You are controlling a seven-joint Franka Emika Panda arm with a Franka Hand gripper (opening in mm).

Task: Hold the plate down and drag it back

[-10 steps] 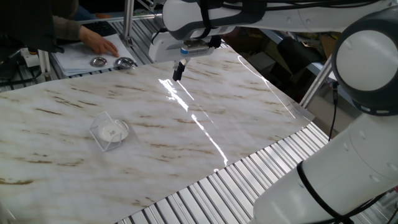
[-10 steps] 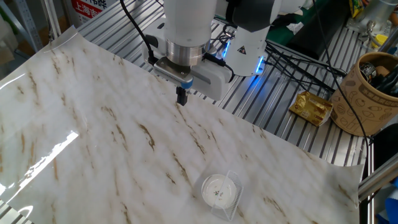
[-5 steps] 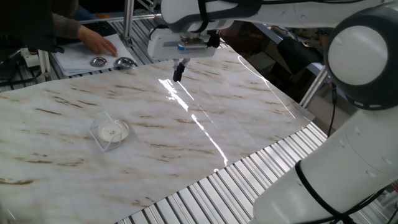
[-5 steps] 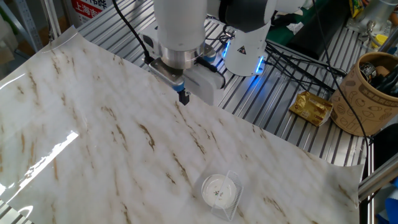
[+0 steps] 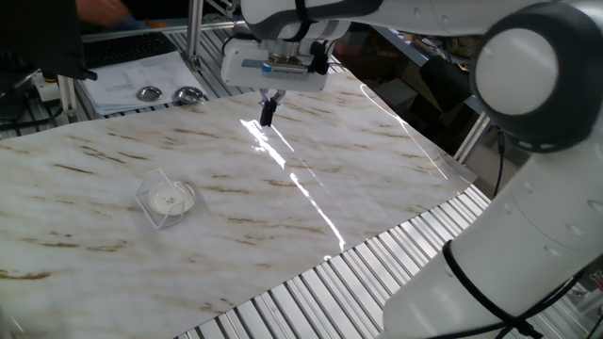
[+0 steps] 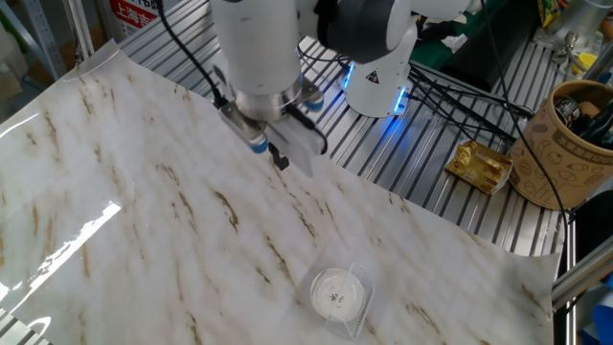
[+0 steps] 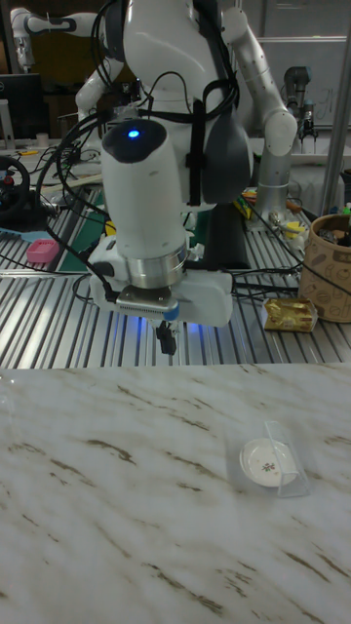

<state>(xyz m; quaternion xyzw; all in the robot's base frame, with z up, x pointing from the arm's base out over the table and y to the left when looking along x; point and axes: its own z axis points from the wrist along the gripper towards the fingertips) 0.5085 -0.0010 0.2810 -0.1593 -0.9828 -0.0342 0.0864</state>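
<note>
**Gripper up near the back edge, plate far off nearer the middle**

While the gripper (image 5: 268, 111) hangs well above the marble-look sheet (image 5: 311, 151), its two dark fingers (image 6: 281, 159) are pressed together with nothing between them. They are clenched on air.

A red sign (image 6: 134, 11) with white writing shows in the top corner of the other fixed view, but the letters are too small to read. The brown paper cup (image 6: 565, 144) has swirly marks on it that cannot be read either.

The fingers sit close to the sheet's edge on the robot's side, where the ribbed metal table (image 6: 431, 182) begins. Toward the plate, the sheet is bare, smooth and shiny, with brown streaks and a bright glare line.

The plate (image 6: 335, 289) is well apart from the fingers, across the sheet and nearer its middle. It is small, round, white and shallow, with little specks in the middle. A clear box (image 5: 155, 201) with thin edges is around or over it; which one cannot be told.

Past the fingers, off the sheet, two shiny metal discs (image 5: 168, 93) lie on white papers (image 5: 132, 80). A gold foil packet (image 6: 482, 165) lies on the metal ribs beside the cup.
</note>
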